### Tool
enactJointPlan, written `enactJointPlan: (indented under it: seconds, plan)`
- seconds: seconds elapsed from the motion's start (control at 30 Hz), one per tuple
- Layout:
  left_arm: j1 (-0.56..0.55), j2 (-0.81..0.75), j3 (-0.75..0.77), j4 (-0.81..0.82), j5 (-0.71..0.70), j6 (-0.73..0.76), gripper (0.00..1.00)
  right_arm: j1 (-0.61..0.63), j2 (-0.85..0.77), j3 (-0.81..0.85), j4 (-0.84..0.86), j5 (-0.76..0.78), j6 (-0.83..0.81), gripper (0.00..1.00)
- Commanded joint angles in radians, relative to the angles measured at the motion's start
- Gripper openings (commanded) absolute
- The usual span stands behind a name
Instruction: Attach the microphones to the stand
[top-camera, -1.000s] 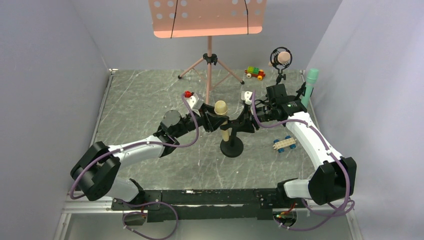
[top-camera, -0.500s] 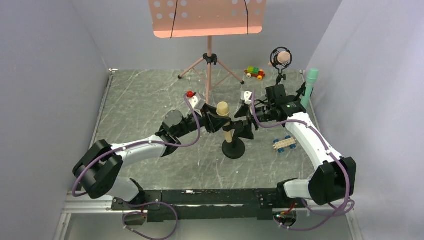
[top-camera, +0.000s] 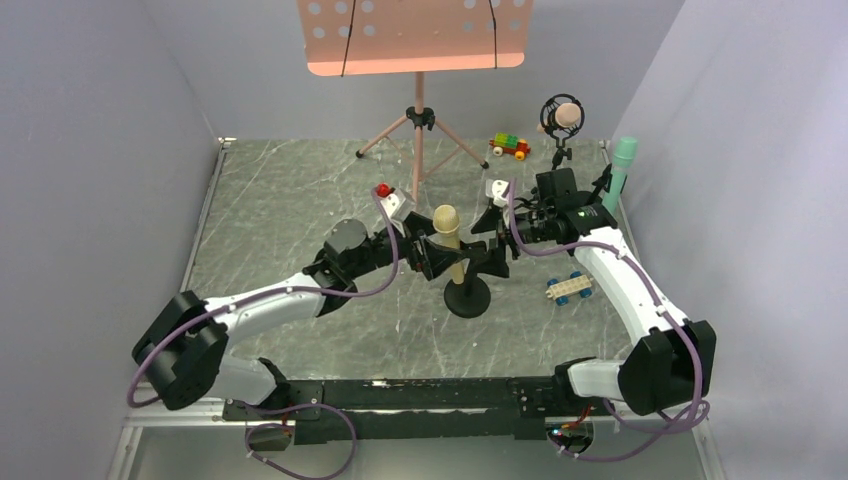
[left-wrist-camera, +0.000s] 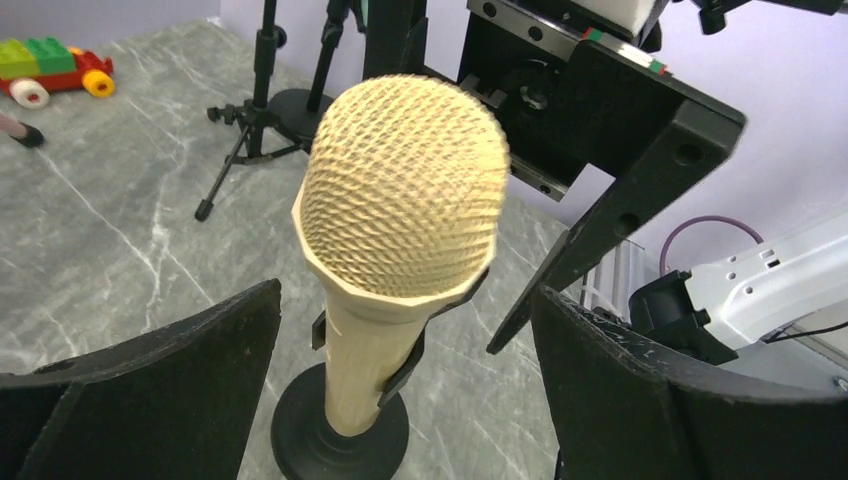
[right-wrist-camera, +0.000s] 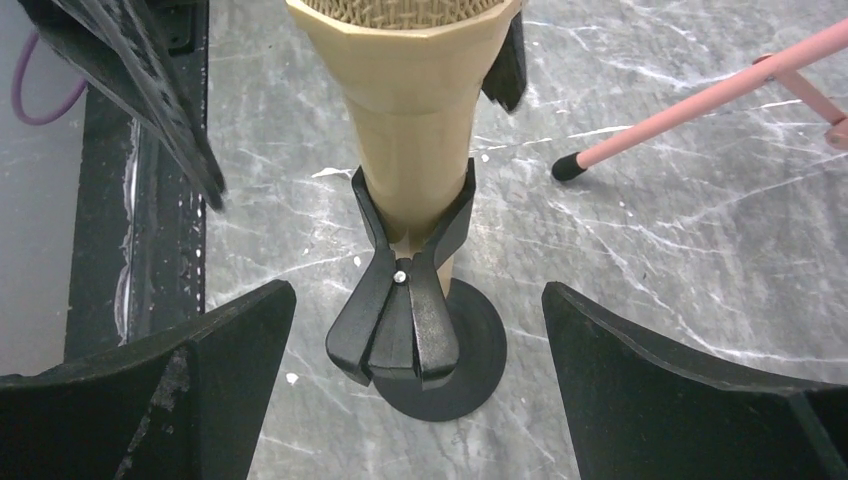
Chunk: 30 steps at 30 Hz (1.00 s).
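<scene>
Both grippers are at table centre, flanking one target. Left gripper (left-wrist-camera: 405, 298): jaws apart, nothing held, the pale yellow plastic microphone with mesh head (left-wrist-camera: 400, 200) upright between the fingers (left-wrist-camera: 150, 390) with a gap on each side. Right gripper (right-wrist-camera: 418, 292): jaws also wide apart, facing the same microphone from the other side, its handle seated in the black forked clip of the round-based desk stand (right-wrist-camera: 405, 300); no contact seen. Against the picture one second back, my left gripper sits slightly nearer and lower along the handle, and the microphone and stand have shifted slightly right and nearer. To the right lies a blue-and-white brick toy car (top-camera: 566, 288). Further back: teal green microphone (top-camera: 624, 160) upright by the right wall, salmon pink microphone (top-camera: 563, 116) in a black ring mount, pink tripod music stand (top-camera: 418, 120).
</scene>
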Motion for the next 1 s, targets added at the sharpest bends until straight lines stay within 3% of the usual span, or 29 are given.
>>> enactJointPlan:
  seconds: [0.0,0.13,0.33,0.43,0.53,0.6,0.73,0.87,0.97]
  plan:
    - [0.003,-0.118,-0.008,-0.045,-0.046,0.059,0.99,-0.025,-0.044,0.051,0.014,-0.036,0.011,1.00]
    - [0.011,-0.261,-0.052,-0.160,-0.104,0.141,0.99,-0.081,-0.060,0.105,-0.029,-0.069,0.005,1.00]
    - [0.020,-0.549,-0.058,-0.529,-0.187,0.290,0.99,-0.225,-0.117,0.133,-0.075,-0.142,0.031,1.00]
    - [0.028,-0.680,-0.026,-0.790,-0.270,0.369,0.99,-0.310,-0.199,0.049,-0.057,-0.138,0.042,1.00]
    - [0.032,-0.791,-0.017,-0.955,-0.358,0.454,0.99,-0.344,-0.345,-0.152,0.053,-0.118,0.007,1.00]
    - [0.031,-0.871,-0.065,-0.989,-0.402,0.487,0.99,-0.344,-0.433,-0.297,0.149,-0.107,0.044,1.00]
    - [0.032,-0.964,-0.160,-0.963,-0.419,0.496,0.99,-0.343,-0.395,-0.372,0.195,-0.155,0.050,1.00]
    - [0.031,-0.960,-0.139,-0.980,-0.438,0.505,0.99,-0.317,-0.374,-0.489,0.470,-0.179,0.160,1.00]
    - [0.032,-0.941,-0.124,-1.008,-0.427,0.517,0.99,-0.259,-0.313,-0.515,0.552,-0.150,0.169,0.99]
